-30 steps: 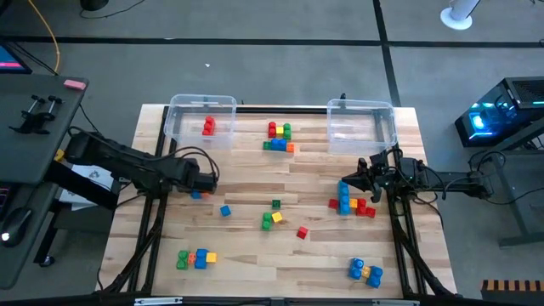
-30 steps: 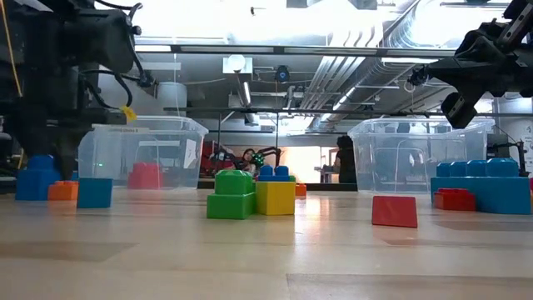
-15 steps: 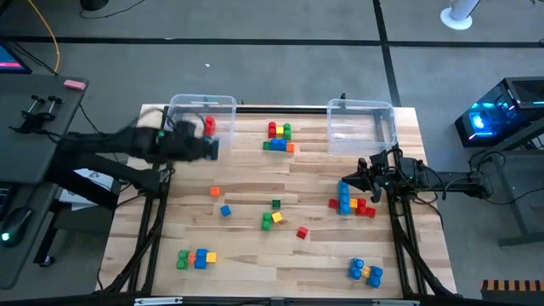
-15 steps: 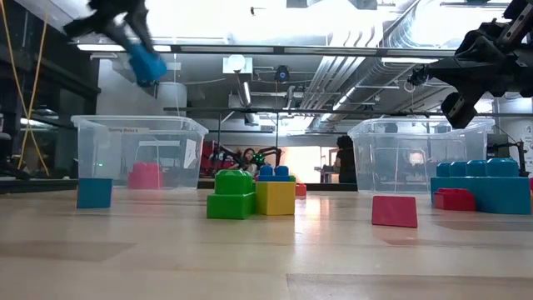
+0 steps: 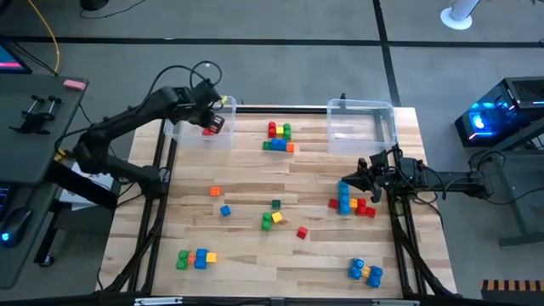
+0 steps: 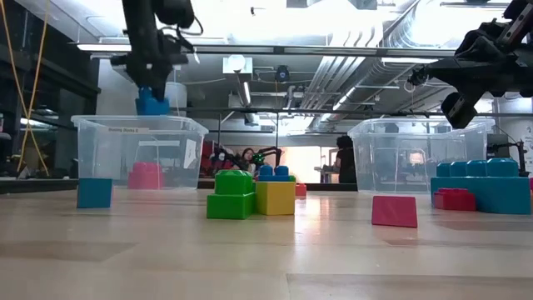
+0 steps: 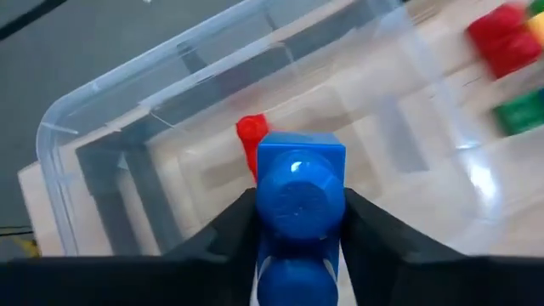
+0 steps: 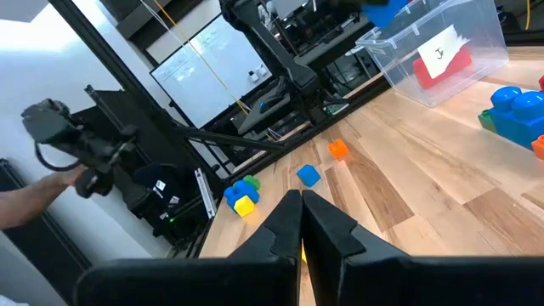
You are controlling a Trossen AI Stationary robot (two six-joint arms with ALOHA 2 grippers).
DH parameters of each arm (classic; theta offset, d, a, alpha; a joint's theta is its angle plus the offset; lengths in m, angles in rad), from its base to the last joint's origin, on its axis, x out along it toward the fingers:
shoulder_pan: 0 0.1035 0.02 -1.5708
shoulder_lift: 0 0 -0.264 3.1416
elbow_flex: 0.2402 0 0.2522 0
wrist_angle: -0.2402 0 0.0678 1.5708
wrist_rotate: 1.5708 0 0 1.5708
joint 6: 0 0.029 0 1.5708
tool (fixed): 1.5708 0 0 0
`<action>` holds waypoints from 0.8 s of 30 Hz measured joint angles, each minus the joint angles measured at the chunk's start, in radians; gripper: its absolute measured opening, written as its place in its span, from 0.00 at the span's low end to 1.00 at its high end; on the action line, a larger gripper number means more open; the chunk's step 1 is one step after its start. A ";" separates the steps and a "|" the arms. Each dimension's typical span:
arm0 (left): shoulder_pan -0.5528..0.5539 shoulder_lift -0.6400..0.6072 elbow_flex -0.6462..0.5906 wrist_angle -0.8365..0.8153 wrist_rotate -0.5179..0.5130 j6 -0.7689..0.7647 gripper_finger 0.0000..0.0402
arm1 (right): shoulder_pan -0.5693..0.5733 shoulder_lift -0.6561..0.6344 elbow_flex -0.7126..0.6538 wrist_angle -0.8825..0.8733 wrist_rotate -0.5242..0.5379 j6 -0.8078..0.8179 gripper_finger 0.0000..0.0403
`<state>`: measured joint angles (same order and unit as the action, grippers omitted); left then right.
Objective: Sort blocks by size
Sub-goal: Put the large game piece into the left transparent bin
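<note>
Blocks lie scattered over the table (image 5: 357,255), and one blue block (image 7: 299,208) sits between the fingers (image 7: 234,225) of the left gripper (image 5: 212,124), which hangs above the left bin (image 5: 183,134). Whether those fingers pinch the block or stand just off its sides, I cannot tell. A red block (image 5: 208,131) rests inside that bin. The right bin (image 5: 361,136) stands at the far edge too, well apart from the left one. The right gripper (image 5: 347,184) hovers with fingers pressed together near a blue and red cluster (image 5: 350,204). A green and yellow pair (image 6: 252,196) sits mid-table, with an orange block (image 5: 214,191) and a small blue one (image 5: 225,210) to its left
</note>
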<state>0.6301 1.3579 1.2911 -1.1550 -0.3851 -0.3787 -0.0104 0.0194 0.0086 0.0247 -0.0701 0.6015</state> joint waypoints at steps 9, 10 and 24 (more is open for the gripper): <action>0.032 -0.009 0.000 0.008 0.150 0.073 0.69 | 0.000 0.000 0.000 0.000 0.000 0.000 0.01; 0.032 -0.019 0.001 0.008 0.226 0.059 0.70 | 0.000 0.000 0.000 0.000 0.000 0.000 0.01; -0.999 -0.082 0.000 -0.110 0.222 -0.949 0.67 | 0.000 0.000 0.000 0.000 0.000 0.000 0.01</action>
<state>-0.3688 1.2763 1.2907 -1.2651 -0.1630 -1.3278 -0.0103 0.0196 0.0086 0.0249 -0.0701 0.6015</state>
